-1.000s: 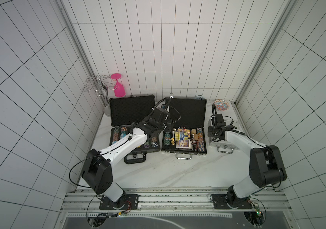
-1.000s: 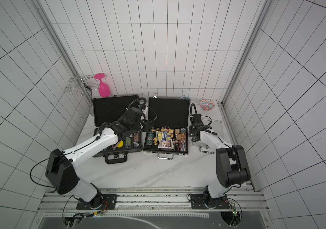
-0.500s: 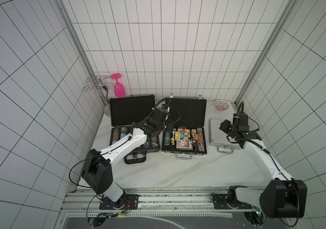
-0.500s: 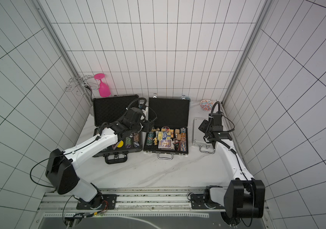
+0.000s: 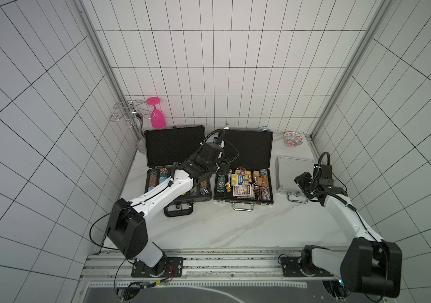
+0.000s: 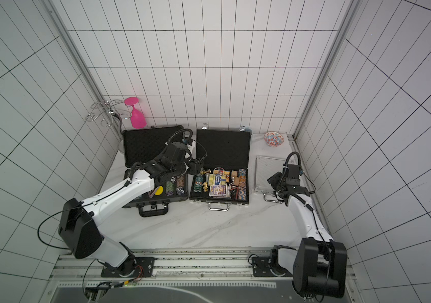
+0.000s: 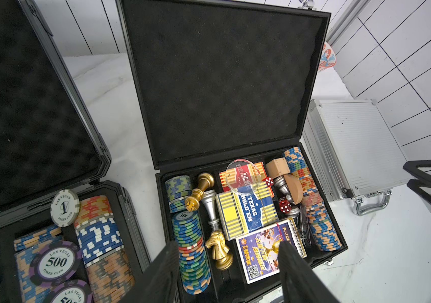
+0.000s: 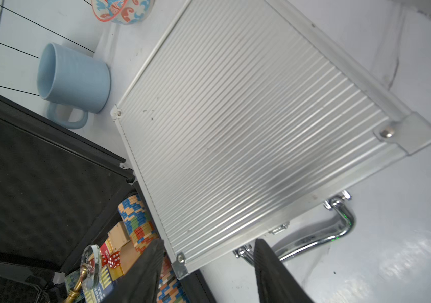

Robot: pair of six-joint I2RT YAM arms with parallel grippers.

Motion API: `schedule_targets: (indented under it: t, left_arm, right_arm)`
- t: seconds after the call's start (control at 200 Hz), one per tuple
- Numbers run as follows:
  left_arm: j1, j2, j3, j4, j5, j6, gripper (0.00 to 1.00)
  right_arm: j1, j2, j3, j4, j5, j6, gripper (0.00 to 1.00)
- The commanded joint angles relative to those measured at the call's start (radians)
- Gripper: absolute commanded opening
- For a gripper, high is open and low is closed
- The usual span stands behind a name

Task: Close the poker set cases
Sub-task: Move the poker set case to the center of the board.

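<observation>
The poker set cases lie in a row in both top views. The large dark-grey case (image 5: 173,147) is at the left with its lid up and chips inside. The medium black case (image 5: 248,149) in the middle also stands open, full of chips, cards and chess pieces. The small silver case (image 5: 292,170) at the right lies closed. My left gripper (image 7: 229,262) hovers open over the front of the medium case (image 7: 222,78), holding nothing. My right gripper (image 8: 206,262) is open above the front corner of the silver case (image 8: 248,131), clear of it.
A pink glass (image 5: 156,116) hangs upside down on a wire rack at the back left. A patterned bowl (image 5: 292,139) sits at the back right. A light blue mug (image 8: 72,81) lies behind the medium case's lid. Tiled walls close in on three sides.
My right gripper has pulled back from over the silver case toward the front right, and its jaws have widened. The left arm has not moved.
</observation>
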Motion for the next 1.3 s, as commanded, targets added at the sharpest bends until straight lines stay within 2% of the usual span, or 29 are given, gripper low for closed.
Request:
schedule_targets:
  t: [0.0,0.475,0.989,1.299]
  left_arm:
    - [0.006,-0.017,0.014,0.003,0.004,-0.004,0.61]
    - [0.022,-0.003,0.026,0.007,-0.017,-0.006,0.61]
    - [0.034,-0.005,0.017,0.010,-0.019,-0.015,0.61]
    - [0.036,-0.015,0.005,0.017,-0.022,-0.017,0.61]
  right_arm:
    - [-0.019,-0.018,-0.066,-0.005,-0.004,0.031,0.56]
    - [-0.026,0.046,-0.096,0.064,0.014,0.007,0.54]
    - [-0.054,0.044,-0.157,0.089,0.022,0.013,0.53]
    - [-0.079,0.081,-0.130,0.110,0.044,-0.032,0.51]
